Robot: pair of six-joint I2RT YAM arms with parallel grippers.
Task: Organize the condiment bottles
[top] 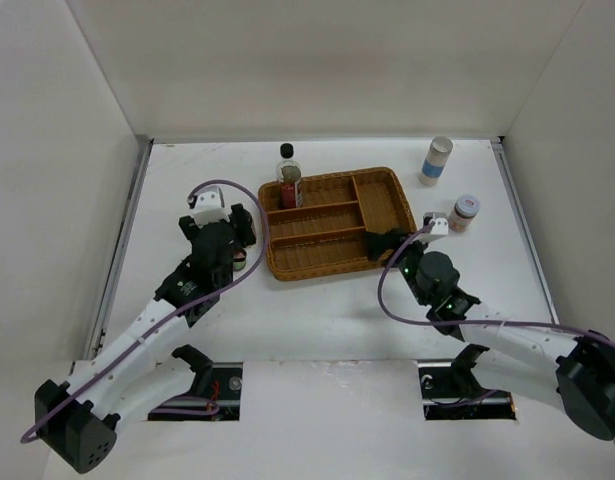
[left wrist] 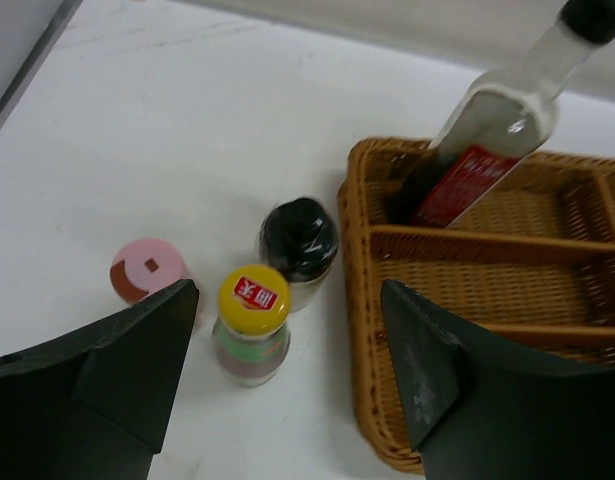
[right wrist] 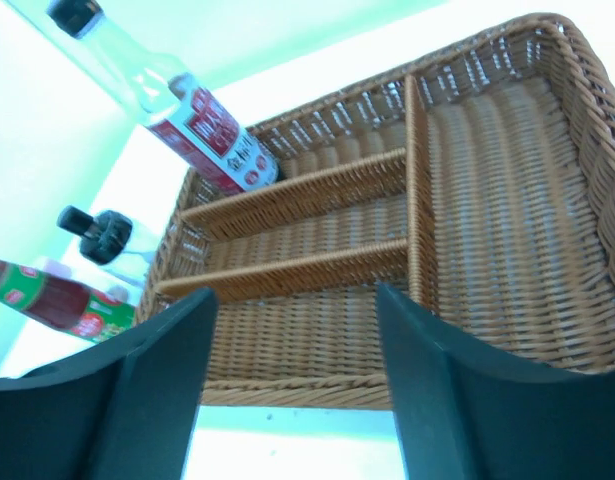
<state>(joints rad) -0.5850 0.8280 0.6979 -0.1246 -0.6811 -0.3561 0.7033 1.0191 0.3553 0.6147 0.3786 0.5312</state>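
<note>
The tall clear black-capped bottle [top: 289,180] stands in the back-left compartment of the wicker tray [top: 382,205]; it also shows in the left wrist view [left wrist: 492,130] and the right wrist view [right wrist: 202,120]. The yellow-capped bottle [left wrist: 253,325], the dark shaker [left wrist: 299,248] and the pink-lidded jar [left wrist: 145,270] stand on the table left of the tray. My left gripper [top: 237,238] is open above them, and nothing is between its fingers [left wrist: 117,370]. The white blue-labelled bottle [top: 437,160] and the pale-lidded jar [top: 465,212] stand right of the tray. My right gripper [top: 382,243] is open and empty at the tray's front edge [right wrist: 287,385].
The tray has three long left compartments and one large right compartment [right wrist: 507,200]; only the tall bottle is in it. White walls enclose the table on the left, back and right. Purple cables loop over both arms.
</note>
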